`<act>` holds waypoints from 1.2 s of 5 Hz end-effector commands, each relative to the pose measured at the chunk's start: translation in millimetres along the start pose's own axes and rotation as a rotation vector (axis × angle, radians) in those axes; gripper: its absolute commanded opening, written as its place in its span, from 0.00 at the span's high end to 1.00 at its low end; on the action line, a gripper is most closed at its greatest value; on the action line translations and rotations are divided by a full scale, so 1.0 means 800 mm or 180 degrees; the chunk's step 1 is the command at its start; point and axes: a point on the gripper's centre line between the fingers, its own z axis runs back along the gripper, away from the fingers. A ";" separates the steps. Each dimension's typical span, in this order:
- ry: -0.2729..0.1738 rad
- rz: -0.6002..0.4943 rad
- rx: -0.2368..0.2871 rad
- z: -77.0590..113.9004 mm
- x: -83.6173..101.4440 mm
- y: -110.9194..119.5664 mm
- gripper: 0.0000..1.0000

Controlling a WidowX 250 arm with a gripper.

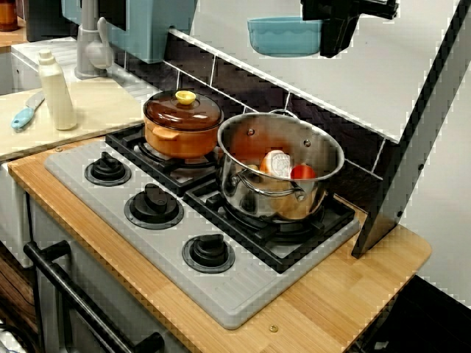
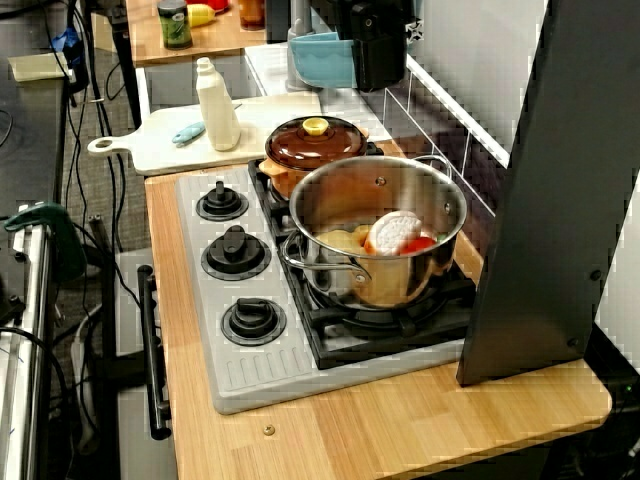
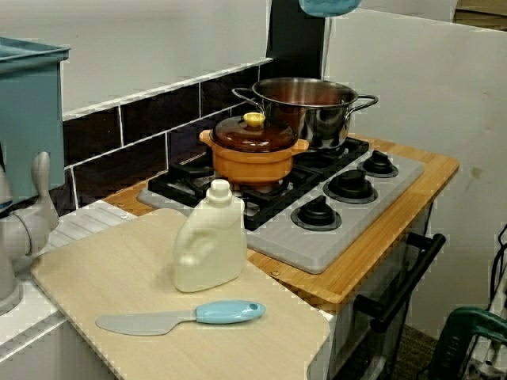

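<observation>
"The view from the front of the stove: what has the gripper (image 1: 333,43) got?"

"A blue bowl (image 1: 283,37). The black fingers meet its rim on one side and nothing is under it, so they look clamped on that rim. The fingertips themselves show in front of the bowl's edge."

"And where does the bowl hang?"

"High in the air, toward the back edge of the stove (image 1: 243,294). In the view from the cutting board side only its underside shows at the top of the frame, above the steel pot (image 1: 243,191) and well apart from it."

"What sits in that pot?"

"Toy food: a white-and-orange piece (image 1: 278,163) and a red piece (image 1: 302,173) touching it. The pot stands on the burner at the stove's end by the grey upright panel (image 1: 412,147)."

"Beside it?"

"An orange pot (image 1: 180,140) with its brown lid (image 1: 182,110) on, on the other burner, just beside the steel one. A cream bottle (image 1: 57,92) and a blue-handled knife (image 1: 26,112) rest on the cutting board (image 1: 99,110) past that end of the stove."
</observation>
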 end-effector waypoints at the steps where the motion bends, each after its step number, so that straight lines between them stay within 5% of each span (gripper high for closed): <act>1: -0.0009 0.0012 -0.0154 0.028 0.012 0.007 1.00; 6: 0.0350 -0.0035 -0.0380 0.050 0.017 0.023 1.00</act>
